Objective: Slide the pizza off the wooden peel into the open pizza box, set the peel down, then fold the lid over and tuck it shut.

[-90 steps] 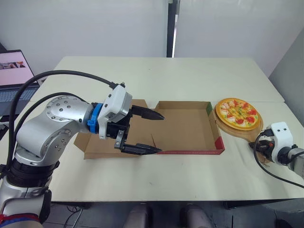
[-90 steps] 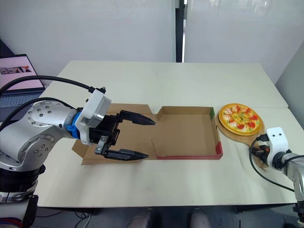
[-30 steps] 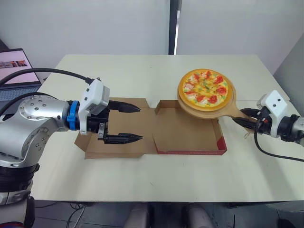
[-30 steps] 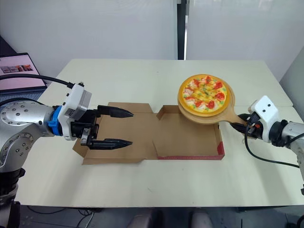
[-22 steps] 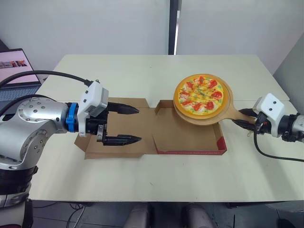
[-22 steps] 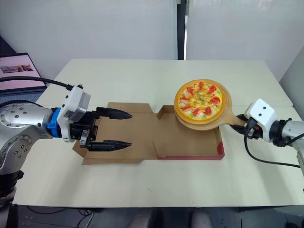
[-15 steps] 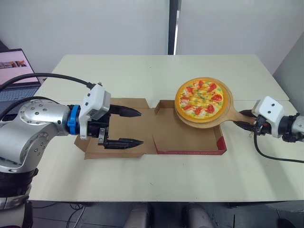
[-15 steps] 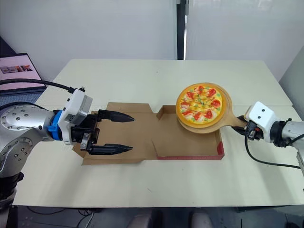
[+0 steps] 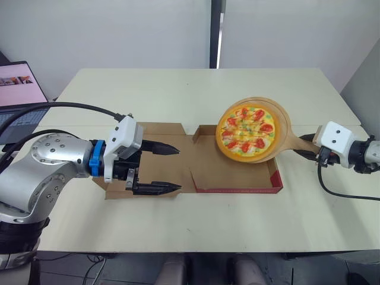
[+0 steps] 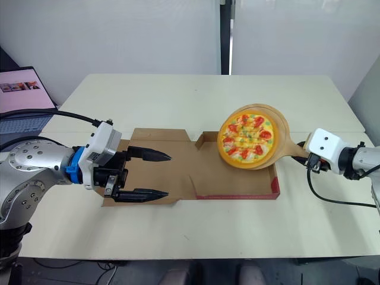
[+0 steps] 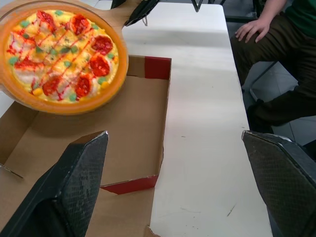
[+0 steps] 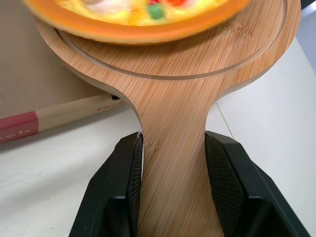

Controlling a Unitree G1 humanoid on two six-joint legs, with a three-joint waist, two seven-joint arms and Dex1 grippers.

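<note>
On the table (image 9: 196,231), the pizza box (image 9: 225,172) lies open: one shallow brown cardboard tray with a red strip along its near wall. Its lid (image 9: 172,132) is folded out flat from the box's left side.

Over that lid, left of the box, hangs the left gripper (image 9: 179,168). Its two black fingers are spread wide apart, holding nothing, and point toward the tray.

Above the right end of the box is the one pizza (image 9: 244,133). It is round, with an orange crust rim, yellow cheese, red slices, small green bits and thin red streaks. It rests on the single wooden peel (image 9: 280,133), a round pale board with a groove near its edge. The peel is tilted down toward the box. The pizza sits off-centre on it, hanging past the board's edge over the tray.

The peel's handle reaches out past the box's right wall. There the right gripper (image 12: 173,138) has its two fingers (image 12: 118,197) clamped on the handle's sides.

Beyond the box's left end, off the table's edge, stands one laptop (image 9: 18,89). Past the table's near edge, a seated person's hand (image 11: 254,29) rests on a knee.
</note>
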